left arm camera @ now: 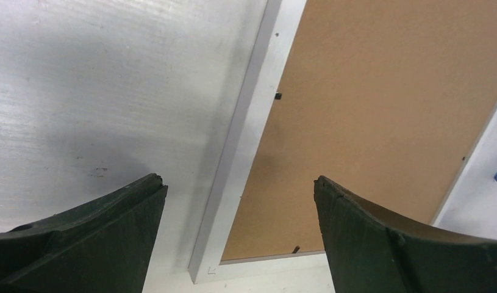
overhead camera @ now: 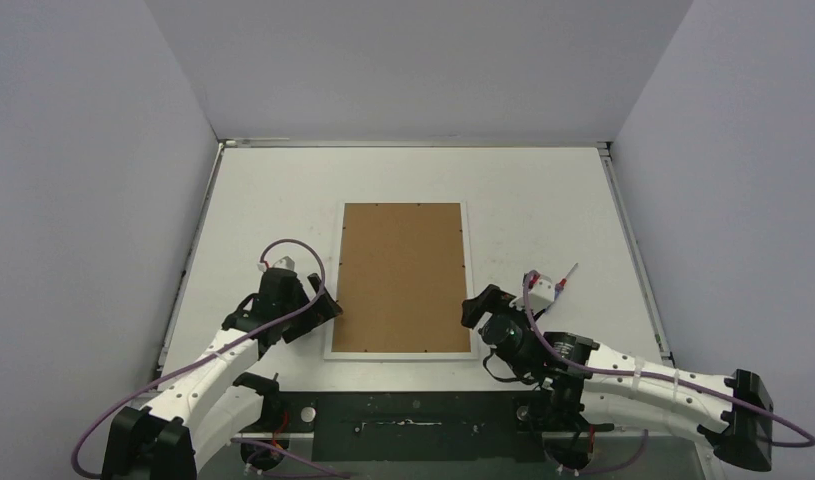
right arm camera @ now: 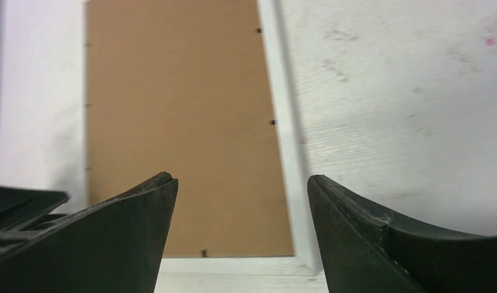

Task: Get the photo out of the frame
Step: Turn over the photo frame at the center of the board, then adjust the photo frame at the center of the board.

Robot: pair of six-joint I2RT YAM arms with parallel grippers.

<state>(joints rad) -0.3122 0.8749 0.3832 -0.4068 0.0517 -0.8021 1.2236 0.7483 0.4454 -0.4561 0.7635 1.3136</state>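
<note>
Two grippers flank the near end of the frame (overhead camera: 403,278), which lies flat at the middle of the white table (overhead camera: 543,190) with its long sides running near to far. Its brown backing board (left arm camera: 386,110) faces up inside narrow white border strips, and small black tabs (right arm camera: 272,122) sit along the board's edge. The photo is hidden under the board and none of it shows. Bare table lies open to the left, right and far side of the frame. The frame's near strip sits close to the table's near edge, by the arm bases. Grey walls (overhead camera: 83,200) close in the left, right and far sides. The left gripper (overhead camera: 321,306) is just beside the near-left corner, jaws spread wide with nothing between them. From its wrist view the left border strip runs up through the gap. The right gripper (overhead camera: 478,306) is just beside the near-right corner, equally wide apart and holding nothing, with the right strip showing between its fingers (right arm camera: 368,244). Whether either touches the frame cannot be told. A small red-tipped tool (overhead camera: 567,276) lies on the table right of the frame, near the right wrist.
</note>
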